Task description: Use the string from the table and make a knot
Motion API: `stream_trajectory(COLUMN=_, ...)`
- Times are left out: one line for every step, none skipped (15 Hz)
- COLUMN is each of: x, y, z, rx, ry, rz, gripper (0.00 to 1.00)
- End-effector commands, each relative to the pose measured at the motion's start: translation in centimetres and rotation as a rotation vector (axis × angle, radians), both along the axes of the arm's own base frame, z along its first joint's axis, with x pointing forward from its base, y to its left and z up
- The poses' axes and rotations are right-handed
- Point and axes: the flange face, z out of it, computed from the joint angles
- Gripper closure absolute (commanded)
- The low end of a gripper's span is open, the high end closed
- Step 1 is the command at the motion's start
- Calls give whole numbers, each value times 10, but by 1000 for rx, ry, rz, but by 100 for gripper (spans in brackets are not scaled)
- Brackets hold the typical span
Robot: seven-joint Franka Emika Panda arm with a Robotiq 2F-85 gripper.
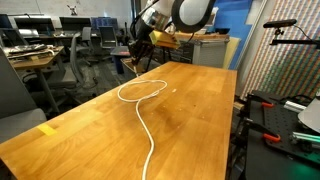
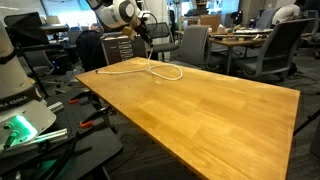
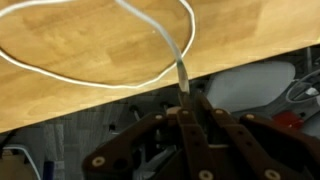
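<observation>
String (image 3: 182,68) hangs from between the fingers (image 3: 190,115), which we see pinched shut on it in the wrist view, just off the edge of the table (image 3: 80,40). In both exterior views the fingers (image 1: 137,62) (image 2: 148,50) hang at the table's (image 1: 200,110) (image 2: 220,110) far edge, and the cord lies in an open loop on the wood beside them. In an exterior view its long tail (image 1: 150,145) trails toward the near edge.

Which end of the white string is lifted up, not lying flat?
The end beside the loop: the pincer pinches that bit of the string at the edge of the table. The other way, the string trails flat across the wood.
</observation>
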Motion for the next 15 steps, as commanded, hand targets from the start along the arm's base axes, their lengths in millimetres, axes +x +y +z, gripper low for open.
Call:
stream_trajectory(x=46, y=9, z=11, rx=12, ry=-91, rz=-43, gripper=96)
stream_trajectory(x=55, y=10, z=9, rx=0, ry=-103, rz=-53, gripper=96)
stream_trajectory(x=63, y=11, z=8, rx=-12, ry=-114, rz=-60, gripper=96)
stream_trajectory(x=68, y=11, z=6, rx=-19, ry=-120, rz=-71, gripper=96)
stream_trajectory(x=71, y=10, z=4, rx=-19, ry=-119, rz=-86, gripper=96)
stream_trajectory(x=71, y=12, z=-1, rx=-17, ry=-89, rz=-107, gripper=95)
stream_trajectory(x=61, y=12, z=-10, rx=-57, ry=31, rz=-153, gripper=62)
stream_trajectory(x=50, y=15, z=-20, rx=-76, ry=89, rz=-157, gripper=66)
stream_trajectory(x=56, y=6, z=-19, rx=-62, ry=25, rz=-120, gripper=90)
stream_trajectory(x=53, y=9, z=-25, rx=-79, ry=64, rz=-130, gripper=85)
stream_trajectory(x=51, y=12, z=-27, rx=-84, ry=79, rz=-133, gripper=76)
stream_trajectory(x=50, y=14, z=-28, rx=-86, ry=84, rz=-134, gripper=44)
stream_trajectory(x=49, y=14, z=-34, rx=-84, ry=102, rz=-125, gripper=41)
stream_trajectory(x=52, y=12, z=-39, rx=-93, ry=90, rz=-126, gripper=40)
stream_trajectory(x=52, y=11, z=-46, rx=-95, ry=115, rz=-132, gripper=34)
